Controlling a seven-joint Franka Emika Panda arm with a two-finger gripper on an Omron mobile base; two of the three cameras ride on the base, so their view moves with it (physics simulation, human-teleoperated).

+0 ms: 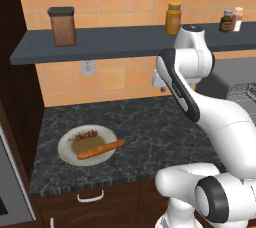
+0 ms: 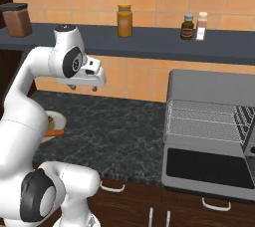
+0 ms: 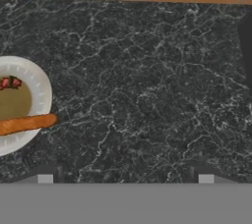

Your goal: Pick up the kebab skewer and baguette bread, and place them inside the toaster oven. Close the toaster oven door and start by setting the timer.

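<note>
1. Left base view: kebab skewer (image 1: 86, 135) and baguette bread (image 1: 101, 149) both lie on the white plate (image 1: 67, 156), baguette's end jutting past the rim; nothing picked yet.
2. Right base view: gripper (image 2: 83, 88) hangs high over the counter (image 2: 124, 131), empty; toaster oven (image 2: 211, 126) to the right, toaster oven door (image 2: 209, 169) down, ready for loading.
3. Hand view: fingertips (image 3: 45, 179) spread wide, holding nothing, plate off to the side.

one plate (image 1: 67, 153), one baguette (image 1: 101, 149) — one skewer (image 1: 86, 135)

kebab skewer (image 1: 86, 135): short stick of dark red chunks, lying flat on the white plate (image 1: 65, 153)
baguette bread (image 1: 101, 149): long orange-brown loaf, one end overhanging the plate rim
toaster oven (image 2: 211, 126): grey box on the worktop (image 1: 150, 132), wire rack visible
toaster oven door (image 2: 206, 169): dark glass, folded down open
</note>
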